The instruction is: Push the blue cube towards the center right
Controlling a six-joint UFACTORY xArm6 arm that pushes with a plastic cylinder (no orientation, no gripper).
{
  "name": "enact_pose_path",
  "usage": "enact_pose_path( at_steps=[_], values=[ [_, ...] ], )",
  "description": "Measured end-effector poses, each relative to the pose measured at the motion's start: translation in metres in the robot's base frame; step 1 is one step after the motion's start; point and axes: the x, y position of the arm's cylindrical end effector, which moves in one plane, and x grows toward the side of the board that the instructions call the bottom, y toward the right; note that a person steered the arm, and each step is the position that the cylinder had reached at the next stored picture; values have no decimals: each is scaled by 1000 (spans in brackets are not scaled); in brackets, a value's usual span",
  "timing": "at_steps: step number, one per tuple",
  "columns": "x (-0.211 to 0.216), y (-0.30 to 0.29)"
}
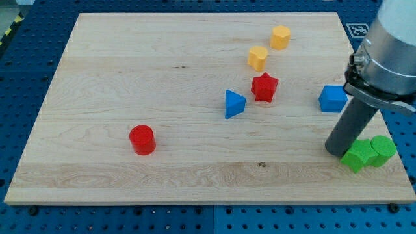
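Note:
The blue cube [333, 99] sits near the board's right edge, about mid-height. My rod comes down from the view's upper right, and my tip [337, 151] rests on the board below the cube, a short gap apart from it. The tip is just left of two green blocks [369, 153] at the lower right.
A blue triangular block [233, 104] and a red star [264, 87] lie left of the cube. Two yellow blocks [258, 58] [280, 37] sit toward the view's top. A red cylinder [142, 140] is at the lower left. The wooden board [97, 78] lies on a blue perforated table.

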Motion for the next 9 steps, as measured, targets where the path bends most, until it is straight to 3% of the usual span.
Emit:
enact_pose_path(
  at_steps=[6, 9],
  values=[
    [-82, -49],
    [-59, -50]
  ],
)
